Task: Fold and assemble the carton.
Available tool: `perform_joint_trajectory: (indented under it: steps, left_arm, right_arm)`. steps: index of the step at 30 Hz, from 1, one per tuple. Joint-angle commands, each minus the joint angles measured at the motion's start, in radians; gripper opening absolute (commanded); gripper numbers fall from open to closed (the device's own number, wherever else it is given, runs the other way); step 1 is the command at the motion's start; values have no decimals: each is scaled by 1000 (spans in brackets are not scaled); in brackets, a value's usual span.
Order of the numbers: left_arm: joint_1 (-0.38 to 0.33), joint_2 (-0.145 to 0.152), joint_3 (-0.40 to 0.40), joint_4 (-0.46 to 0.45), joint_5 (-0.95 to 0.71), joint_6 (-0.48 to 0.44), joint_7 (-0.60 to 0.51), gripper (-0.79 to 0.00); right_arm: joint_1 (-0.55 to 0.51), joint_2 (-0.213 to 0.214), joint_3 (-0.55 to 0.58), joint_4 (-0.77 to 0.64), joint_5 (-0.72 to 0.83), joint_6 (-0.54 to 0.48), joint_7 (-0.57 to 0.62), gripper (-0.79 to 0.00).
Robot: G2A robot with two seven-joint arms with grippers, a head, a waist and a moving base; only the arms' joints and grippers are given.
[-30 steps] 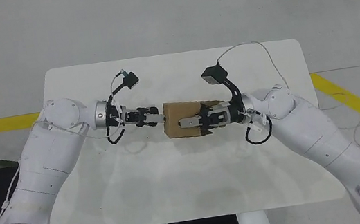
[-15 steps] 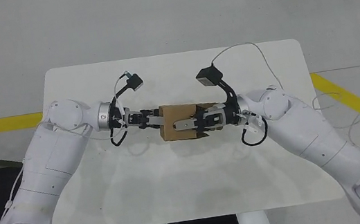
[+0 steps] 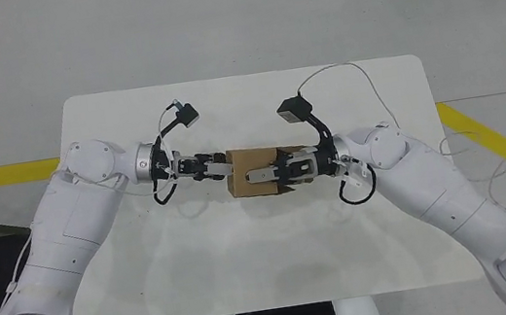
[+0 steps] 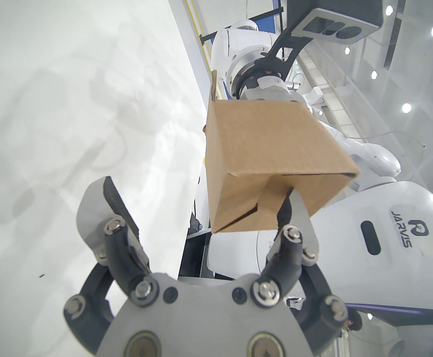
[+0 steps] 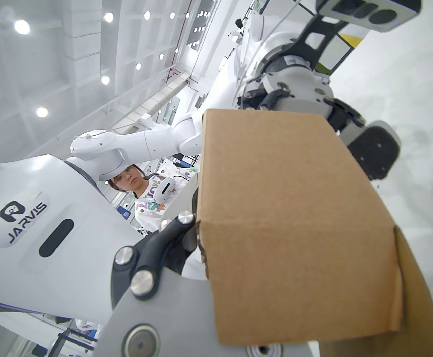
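Carton [image 3: 251, 156]: brown, held over white surface [image 3: 251, 276].
Right gripper [image 3: 263, 172]: clamped on carton's side.
Left gripper [image 4: 199, 189]: spread wide, one fingertip [image 4: 293, 204] touching carton's folded end flap [image 4: 270, 189].

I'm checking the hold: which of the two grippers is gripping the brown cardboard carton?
The right gripper: its fingers clamp the brown cardboard carton. The left gripper stands open, one fingertip at the carton's folded end.

Plain brown carton [image 3: 255, 155], white table [image 3: 248, 256].
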Motion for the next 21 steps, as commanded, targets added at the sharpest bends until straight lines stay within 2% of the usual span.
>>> perform_joint_trajectory:
  steps: [1,10,21]
  left_arm:
    - [-2,3,-12,7,11,-4,7,0]
    - [-2,16,-63,-7,68,-81,76,0]
    - [20,38,-117,-67,161,-164,159,0]
  right_arm:
    - [-1,1,0,20,-4,8,8,-785]
    - [14,-13,-24,142,-7,56,56,-785]
    - [97,-89,-102,326,-5,93,93,-785]
